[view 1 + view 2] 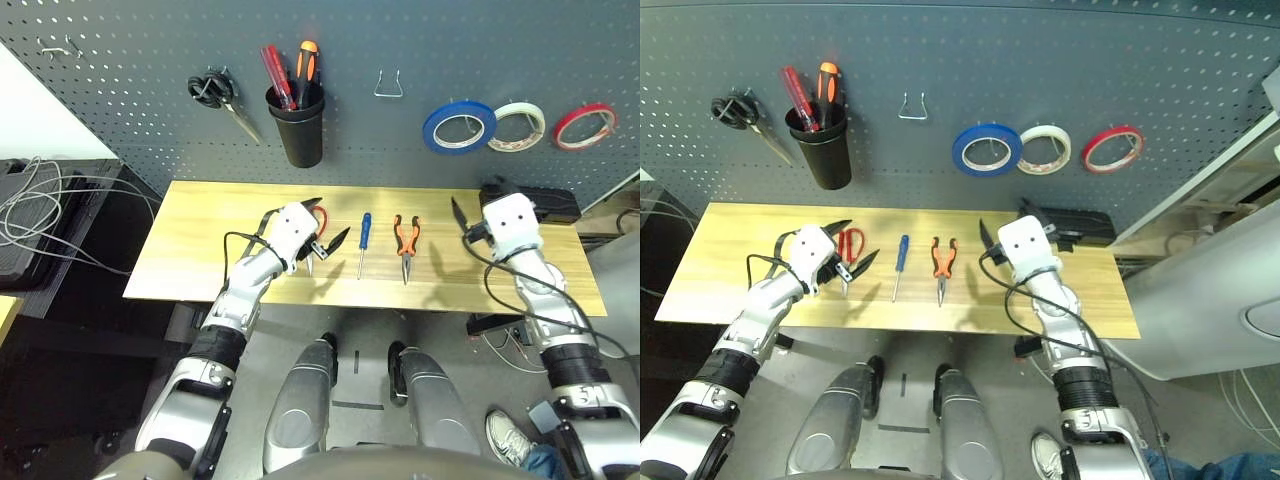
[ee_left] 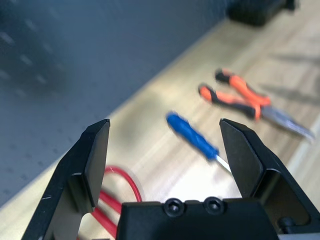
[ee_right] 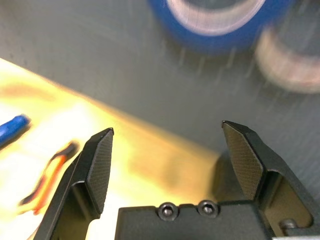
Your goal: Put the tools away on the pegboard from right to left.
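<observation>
The blue tape roll (image 1: pixel 458 127) hangs on the pegboard (image 1: pixel 120 120), left of a white and a red roll. My right gripper (image 1: pixel 1002 212) is open and empty over the table's right part, below and apart from that roll (image 3: pixel 215 20). On the wooden table (image 1: pixel 200 270) lie the orange-and-black pliers (image 1: pixel 405 240), the blue-handled screwdriver (image 1: pixel 364 238) and the red-handled scissors (image 1: pixel 319 216), side by side. My left gripper (image 1: pixel 322 222) hovers open over the scissors, partly hiding them. The left wrist view shows its open fingers (image 2: pixel 92 155) with the red handles (image 2: pixel 117 192) just below.
On the board hang black-handled scissors (image 1: pixel 215 95), a black cup (image 1: pixel 299 125) with red and orange screwdrivers, a bare wire hook (image 1: pixel 388 85), a white tape roll (image 1: pixel 517 125) and a red one (image 1: pixel 585 124). A black box (image 1: pixel 548 203) sits at the table's back right.
</observation>
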### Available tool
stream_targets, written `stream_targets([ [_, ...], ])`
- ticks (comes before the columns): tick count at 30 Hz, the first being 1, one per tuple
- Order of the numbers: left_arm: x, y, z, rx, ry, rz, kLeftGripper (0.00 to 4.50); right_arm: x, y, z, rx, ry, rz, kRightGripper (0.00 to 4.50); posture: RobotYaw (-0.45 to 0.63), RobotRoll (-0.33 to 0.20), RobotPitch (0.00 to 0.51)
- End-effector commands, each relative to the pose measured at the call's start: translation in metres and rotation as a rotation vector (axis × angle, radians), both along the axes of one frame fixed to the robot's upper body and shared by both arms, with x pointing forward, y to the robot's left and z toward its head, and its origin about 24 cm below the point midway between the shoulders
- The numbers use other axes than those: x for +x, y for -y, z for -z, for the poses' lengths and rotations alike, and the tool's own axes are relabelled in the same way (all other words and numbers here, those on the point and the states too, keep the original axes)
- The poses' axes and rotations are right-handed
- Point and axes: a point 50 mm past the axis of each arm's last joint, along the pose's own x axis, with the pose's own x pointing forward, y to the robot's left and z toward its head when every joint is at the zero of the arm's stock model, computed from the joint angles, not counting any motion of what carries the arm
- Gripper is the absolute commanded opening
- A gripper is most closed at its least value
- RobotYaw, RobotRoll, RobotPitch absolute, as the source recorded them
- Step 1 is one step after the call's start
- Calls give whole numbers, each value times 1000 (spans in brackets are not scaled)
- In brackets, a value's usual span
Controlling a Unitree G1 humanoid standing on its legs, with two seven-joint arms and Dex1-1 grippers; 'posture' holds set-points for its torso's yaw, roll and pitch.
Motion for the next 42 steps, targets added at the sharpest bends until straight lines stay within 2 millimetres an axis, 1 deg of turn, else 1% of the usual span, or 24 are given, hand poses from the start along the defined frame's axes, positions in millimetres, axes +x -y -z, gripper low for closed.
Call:
stream_targets([
  [1, 0, 1, 14, 64, -82, -1, 4500, 4, -2, 13, 83, -124, 24, 4467, 95, 0, 252],
  [5, 6, 4, 13, 97, -91, -5, 4500, 17, -9, 12, 136, -169, 42, 4467, 102, 0, 257],
  [9, 6, 7, 14, 116, -100, 6, 4500, 27, -13, 12, 164, -202, 58, 4467, 112, 0, 267],
  [13, 4, 11, 16, 148, -118, 24, 4500, 31, -12, 19, 202, -291, 112, 4467, 118, 0, 283],
  [19, -4, 15, 20, 150, -126, 40, 4500, 30, -11, 29, 270, -386, 177, 4467, 128, 0, 313],
  [27, -13, 18, 21, 144, -128, 49, 4500, 30, -18, 33, 272, -447, 175, 4467, 145, 0, 338],
  [34, -15, 17, 21, 140, -136, 45, 4500, 32, -23, 36, 263, -524, 192, 4467, 161, 0, 346],
  [42, -17, 13, 21, 133, -148, 29, 4500, 35, -25, 38, 237, -590, 228, 4467, 172, 0, 348],
])
